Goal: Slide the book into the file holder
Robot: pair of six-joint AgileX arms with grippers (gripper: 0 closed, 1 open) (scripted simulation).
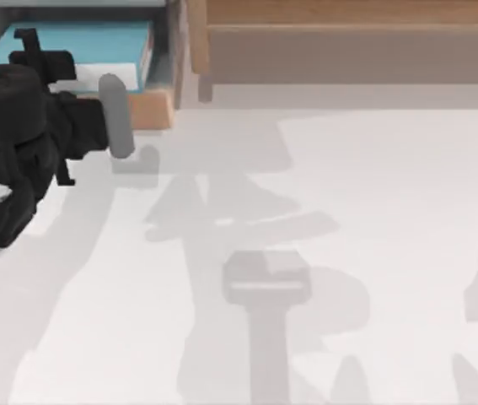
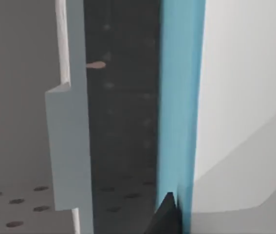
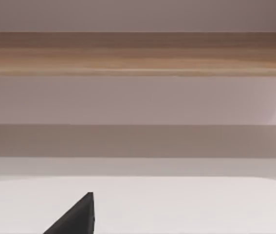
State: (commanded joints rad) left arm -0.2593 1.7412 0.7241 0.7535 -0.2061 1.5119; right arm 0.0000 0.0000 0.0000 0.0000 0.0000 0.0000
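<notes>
Thin teal-blue book (image 1: 70,42) with white page edges lying inside the grey-walled file holder (image 1: 164,51) at the white desk's (image 1: 348,211) far left, left end effector (image 1: 116,114) just beside the holder's light wooden front panel, grip state unclear, long brown wooden shelf (image 1: 348,34) to the right

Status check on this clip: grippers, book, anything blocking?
Left gripper at file holder mouth. Book lying inside the holder. Nothing blocking. Right arm parked facing the wooden shelf.
</notes>
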